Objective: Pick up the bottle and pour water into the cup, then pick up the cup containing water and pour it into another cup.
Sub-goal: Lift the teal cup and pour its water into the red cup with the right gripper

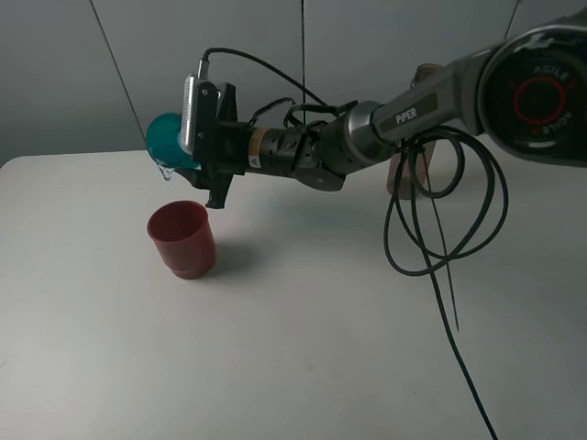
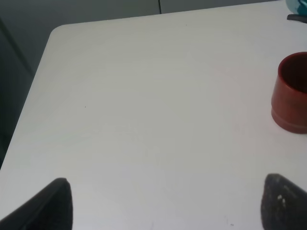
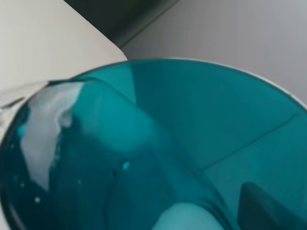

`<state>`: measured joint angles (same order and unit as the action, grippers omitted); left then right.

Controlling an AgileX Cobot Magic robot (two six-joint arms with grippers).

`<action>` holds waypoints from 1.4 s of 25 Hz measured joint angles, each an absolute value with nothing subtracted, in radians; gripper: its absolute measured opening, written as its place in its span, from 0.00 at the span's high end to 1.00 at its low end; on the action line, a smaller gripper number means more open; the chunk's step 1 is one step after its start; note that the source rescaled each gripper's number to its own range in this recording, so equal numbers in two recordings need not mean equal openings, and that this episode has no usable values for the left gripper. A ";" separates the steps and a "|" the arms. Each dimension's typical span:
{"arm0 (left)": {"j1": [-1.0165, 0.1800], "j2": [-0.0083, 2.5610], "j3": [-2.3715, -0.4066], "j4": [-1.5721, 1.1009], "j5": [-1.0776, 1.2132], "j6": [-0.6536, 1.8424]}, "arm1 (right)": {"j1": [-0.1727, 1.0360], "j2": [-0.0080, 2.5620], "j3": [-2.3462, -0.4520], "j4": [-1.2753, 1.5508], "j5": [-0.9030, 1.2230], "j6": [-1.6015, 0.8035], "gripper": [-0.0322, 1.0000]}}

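My right gripper (image 1: 194,154) reaches across to the left and is shut on the teal cup (image 1: 167,137), which is tipped on its side just above and behind the dark red cup (image 1: 183,238). A little water shows at the teal cup's lower lip. The teal cup (image 3: 158,153) fills the right wrist view, with water lying against its wall. The red cup (image 2: 292,93) stands upright on the table. The smoky bottle (image 1: 402,174) stands behind my right arm, mostly hidden. My left gripper (image 2: 163,206) hovers open over bare table, well left of the red cup.
The white table (image 1: 293,367) ends in a rounded far-left corner (image 2: 55,31). Black cables (image 1: 440,247) loop down from the right arm over the table's right half. A grey wall stands behind.
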<state>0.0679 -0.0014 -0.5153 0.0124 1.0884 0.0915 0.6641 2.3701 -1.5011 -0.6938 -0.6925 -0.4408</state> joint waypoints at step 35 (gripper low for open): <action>0.068 -0.001 -0.515 0.012 1.088 0.086 | 0.667 2.368 -1.508 -0.646 -0.752 -1.056 0.87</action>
